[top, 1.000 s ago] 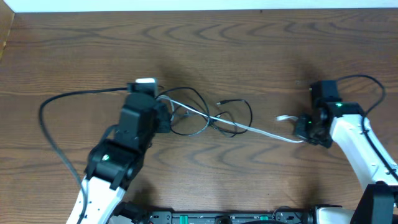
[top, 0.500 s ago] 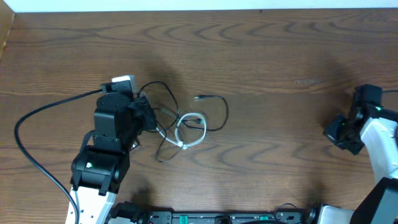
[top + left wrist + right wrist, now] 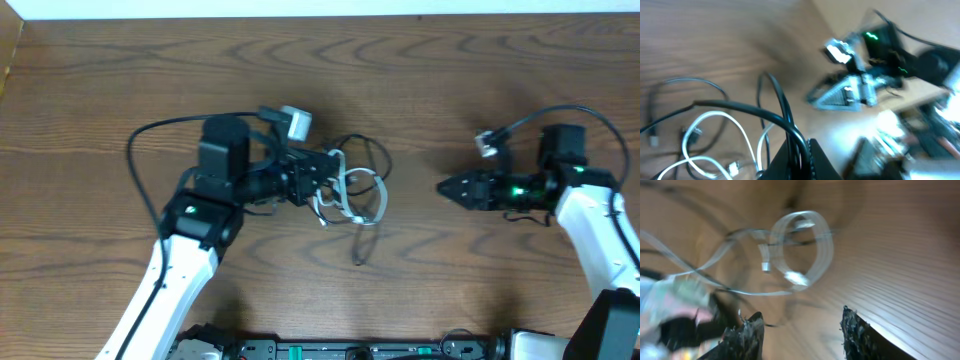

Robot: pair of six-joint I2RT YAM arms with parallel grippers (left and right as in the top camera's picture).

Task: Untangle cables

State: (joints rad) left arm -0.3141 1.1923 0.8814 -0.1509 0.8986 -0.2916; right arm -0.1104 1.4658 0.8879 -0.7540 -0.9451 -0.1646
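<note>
The cables hang bunched from my left gripper above the table's middle. The white cable (image 3: 372,196) curls in a loop, and the black cable (image 3: 371,152) arcs behind it with a tail toward the front. My left gripper (image 3: 328,180) points right into the bunch. In the left wrist view the left gripper (image 3: 801,146) is shut on the black cable (image 3: 782,107), which rises from between the jaws, with the white cable (image 3: 715,119) looping to its left. My right gripper (image 3: 445,187) points left, a short gap from the bunch. Its wrist view shows the right gripper (image 3: 800,319) open with nothing in it, and the white cable (image 3: 812,250) ahead.
A thick black arm cable (image 3: 150,140) loops behind the left arm. Another arm cable (image 3: 520,125) curves over the right wrist. The table's far edge (image 3: 320,18) runs along the top, and bare wood lies between the bunch and the right gripper.
The white cable, stretched to the right gripper a second ago, is now coiled by the left gripper. The left arm swung right with the bunch. The right gripper turned leftward and opened.
</note>
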